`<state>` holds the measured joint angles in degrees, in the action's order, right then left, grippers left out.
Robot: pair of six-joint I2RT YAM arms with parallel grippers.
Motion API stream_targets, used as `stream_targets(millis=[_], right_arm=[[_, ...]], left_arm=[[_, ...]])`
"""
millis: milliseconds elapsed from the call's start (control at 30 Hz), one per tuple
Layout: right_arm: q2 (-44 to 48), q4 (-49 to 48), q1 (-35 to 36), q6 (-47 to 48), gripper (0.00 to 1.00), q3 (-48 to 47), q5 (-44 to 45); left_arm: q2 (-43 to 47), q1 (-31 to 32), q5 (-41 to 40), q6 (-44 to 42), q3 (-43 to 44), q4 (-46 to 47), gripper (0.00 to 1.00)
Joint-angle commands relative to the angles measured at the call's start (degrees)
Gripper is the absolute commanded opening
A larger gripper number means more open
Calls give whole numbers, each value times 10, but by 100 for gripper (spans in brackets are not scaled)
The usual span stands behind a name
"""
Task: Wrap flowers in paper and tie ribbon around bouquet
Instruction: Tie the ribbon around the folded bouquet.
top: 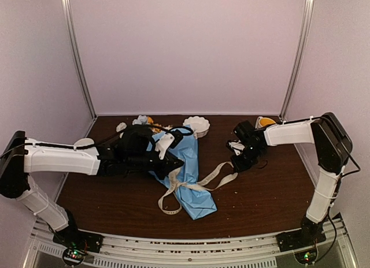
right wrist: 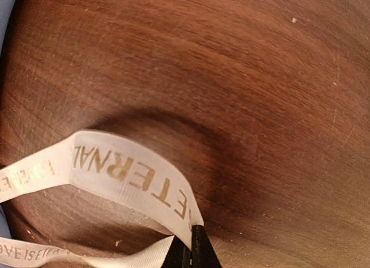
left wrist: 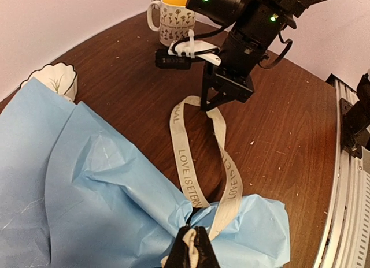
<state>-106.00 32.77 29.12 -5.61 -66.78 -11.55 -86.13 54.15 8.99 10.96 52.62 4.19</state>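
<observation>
**Q:** Where does the ribbon lie relative to each hand?

**A:** The ribbon (right wrist: 127,175), cream with gold lettering, is pinched at a fold between the closed fingertips of the right hand (right wrist: 191,253), low over the counter (top: 272,193). Two strands run from that fold to the left hand (left wrist: 193,252). Its fingers are closed tight on the ribbon where it crosses the gathered part of the paper (left wrist: 104,181). A loose tail trails off the paper toward the near edge.

**Q:** And the rest of the bundle?

**A:** The light-blue paper lies crumpled on the counter, running from far to near. Small blooms of the flowers (top: 144,120) show at its far end, partly hidden by the left arm.

**Q:** What stands around it?

**A:** A white scalloped bowl (top: 196,126) sits just beyond the paper's far end. A patterned mug (left wrist: 173,19) stands behind the right hand, near the far right corner.

**Q:** What bounds the working space?

**A:** Brown wood shows between the two hands and to the near right. Walls close the far, left and right sides, and a metal rail (top: 202,248) runs along the near edge.
</observation>
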Motion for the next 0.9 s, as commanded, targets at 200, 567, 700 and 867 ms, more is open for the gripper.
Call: stream_targets(millis=[200, 567, 700, 867], right_arm=[[142, -175, -120, -83, 0, 142, -28], [261, -338, -283, -192, 0, 323, -119], [263, -345, -314, -193, 0, 339, -134], [259, -362, -348, -195, 0, 363, -150]], left_arm=[[97, -12, -177, 120, -85, -79, 0], [126, -115, -244, 391, -185, -287, 0], [132, -126, -229, 429, -216, -287, 0], [138, -149, -215, 460, -250, -292, 0]])
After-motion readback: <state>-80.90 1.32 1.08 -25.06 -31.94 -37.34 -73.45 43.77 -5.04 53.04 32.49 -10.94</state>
